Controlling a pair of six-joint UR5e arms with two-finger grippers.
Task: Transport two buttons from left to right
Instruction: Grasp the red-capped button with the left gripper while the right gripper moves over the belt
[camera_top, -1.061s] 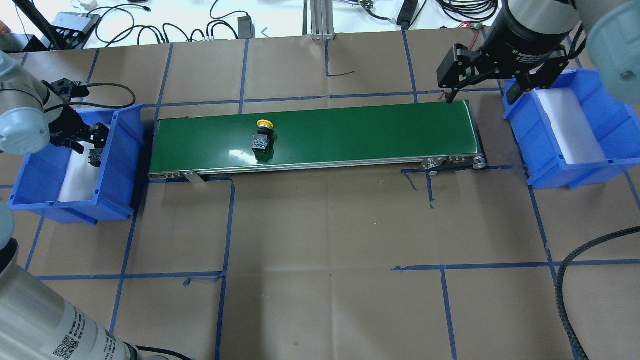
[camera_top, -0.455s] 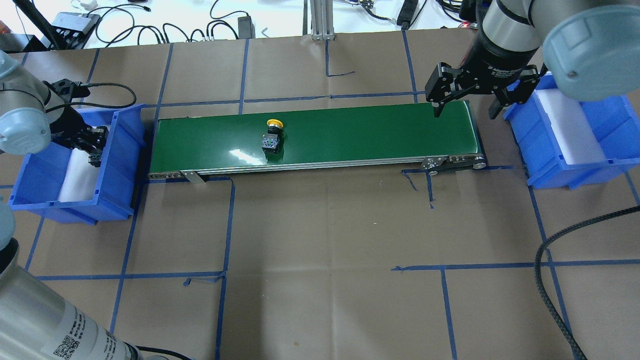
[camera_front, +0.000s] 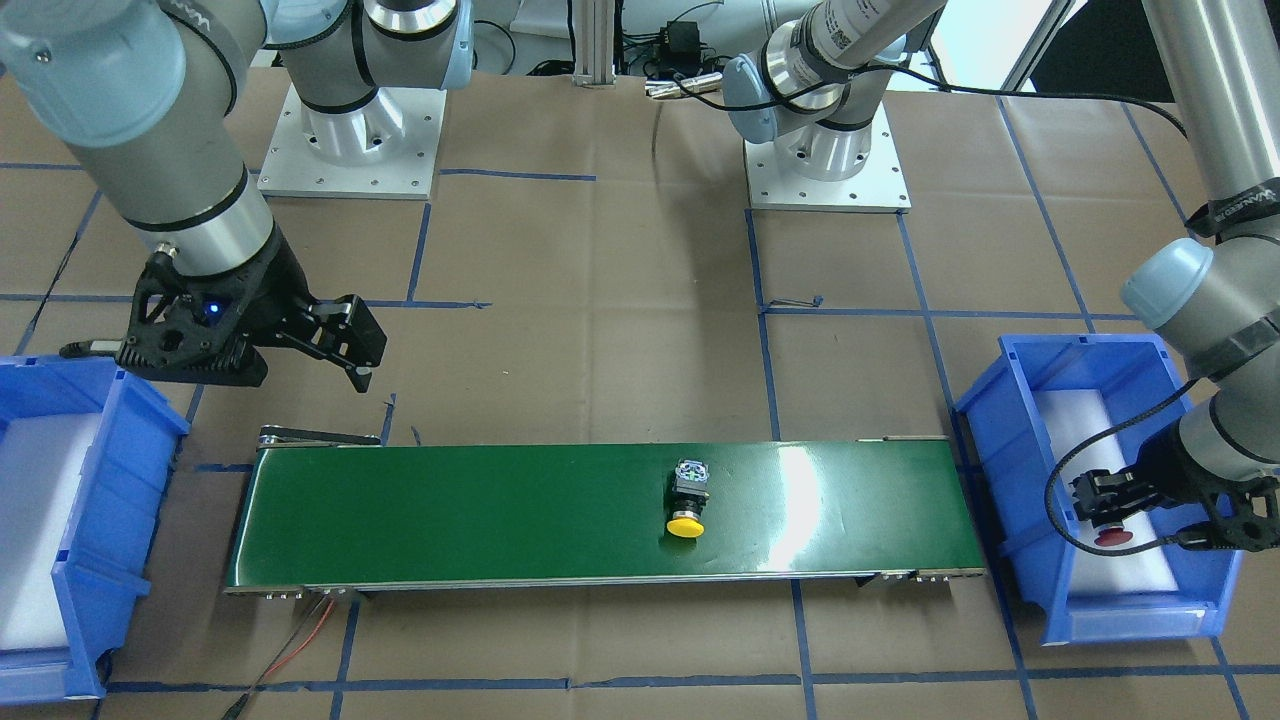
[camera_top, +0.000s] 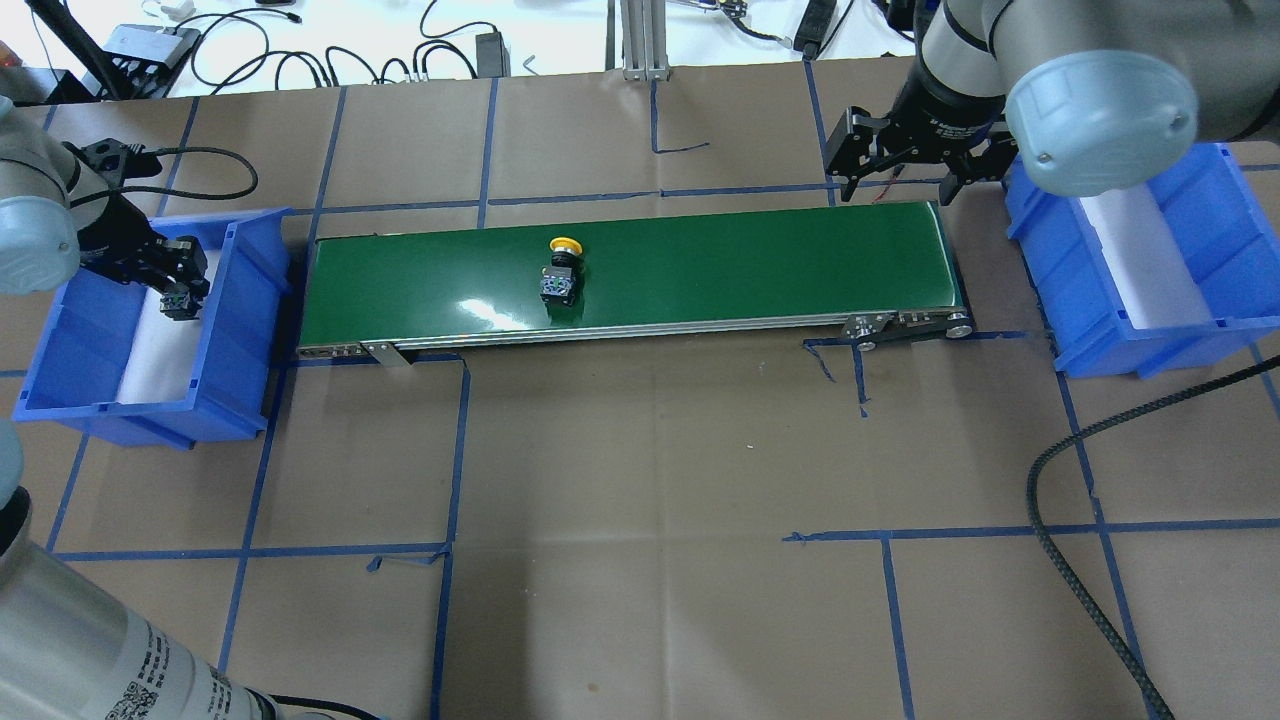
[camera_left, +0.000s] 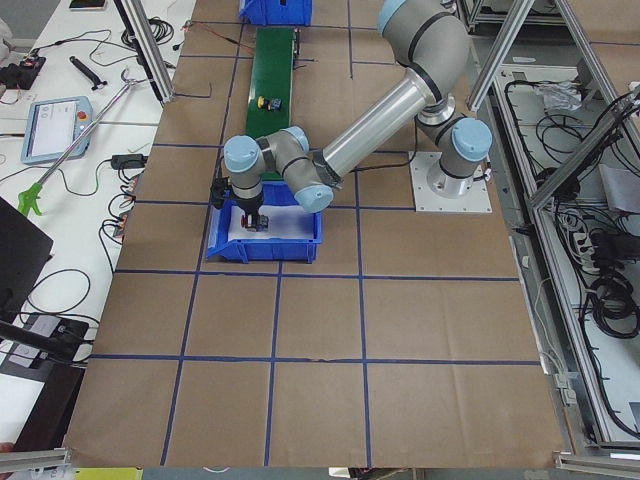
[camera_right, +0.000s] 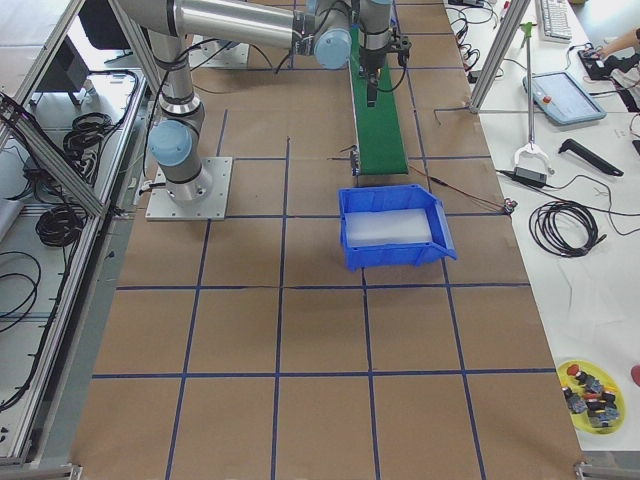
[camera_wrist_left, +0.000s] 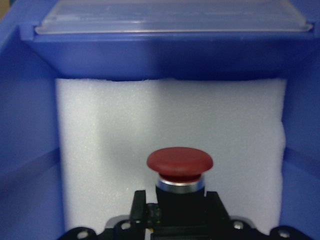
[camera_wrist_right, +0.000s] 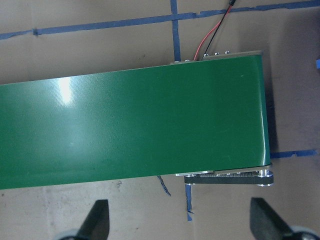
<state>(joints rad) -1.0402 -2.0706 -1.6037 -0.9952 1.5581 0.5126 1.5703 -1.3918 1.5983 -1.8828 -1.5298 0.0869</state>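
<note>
red button (camera_wrist_left: 180, 163) between left jaws

Robot body: finish and fittings.
The left arm (camera_front: 1215, 110) and right arm (camera_front: 170, 150) are formed of silver tubes with pale blue joint caps; the left gripper (camera_front: 1108, 518) and right gripper (camera_top: 897, 192) are finished black. Grey base plates (camera_front: 885, 190) are secured, seemingly by screws. A QR label (camera_top: 135, 692) is affixed to the left arm.
</note>
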